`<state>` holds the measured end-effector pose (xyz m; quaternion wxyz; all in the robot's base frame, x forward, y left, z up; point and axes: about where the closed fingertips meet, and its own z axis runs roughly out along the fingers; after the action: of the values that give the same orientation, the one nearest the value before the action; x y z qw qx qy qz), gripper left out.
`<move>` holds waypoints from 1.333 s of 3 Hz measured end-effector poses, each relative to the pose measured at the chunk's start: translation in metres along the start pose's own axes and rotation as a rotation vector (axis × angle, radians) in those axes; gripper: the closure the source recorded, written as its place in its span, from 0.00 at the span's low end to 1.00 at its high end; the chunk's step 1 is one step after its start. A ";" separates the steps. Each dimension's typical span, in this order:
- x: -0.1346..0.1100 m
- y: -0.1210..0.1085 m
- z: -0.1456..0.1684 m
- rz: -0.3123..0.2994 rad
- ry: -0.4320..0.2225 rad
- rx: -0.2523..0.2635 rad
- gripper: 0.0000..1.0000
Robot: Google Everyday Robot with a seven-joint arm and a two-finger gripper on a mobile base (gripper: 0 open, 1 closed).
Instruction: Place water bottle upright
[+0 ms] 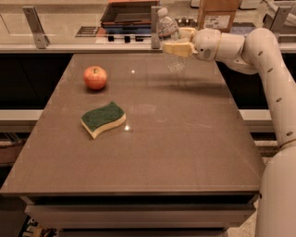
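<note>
At the near side, the front edge of the wide brown flat bench point(175, 152) runs across the camera view, and this part of its top is bare. At the right edge the white robot arm point(273, 83) rises from the lower corner, bends over the right side of the bench and reaches to the left along the far side.

A little farther, left of the middle, a green sponge with a yellow underside and a wavy outline point(102, 119) lies flat on the bench. Behind it, well apart and more to the far left, a round red apple point(95, 77) stands on the bench with its stem side up.

Farther again, above the far edge of the bench and right of the middle, is the gripper point(173, 41). Its pale yellow fingers point(178, 48) are closed around the middle of the small clear ribbed plastic water bottle with a white cap point(166, 27). The bottle is held in the air, apart from the bench top. It is nearly upright, with the cap on top and leaning a little to the left, and its lower part hangs below the fingers.

Behind the bench runs a light counter point(60, 32). On it sit a dark tray point(127, 13) and a brown cardboard box point(217, 14).
</note>
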<state>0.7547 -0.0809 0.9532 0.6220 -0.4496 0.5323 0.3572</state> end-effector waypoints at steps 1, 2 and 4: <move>0.001 -0.004 0.001 0.002 -0.024 -0.006 1.00; 0.008 -0.005 -0.005 0.006 -0.052 0.003 1.00; 0.012 -0.007 -0.005 0.013 -0.063 0.007 1.00</move>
<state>0.7613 -0.0885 0.9425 0.6379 -0.4324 0.5166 0.3732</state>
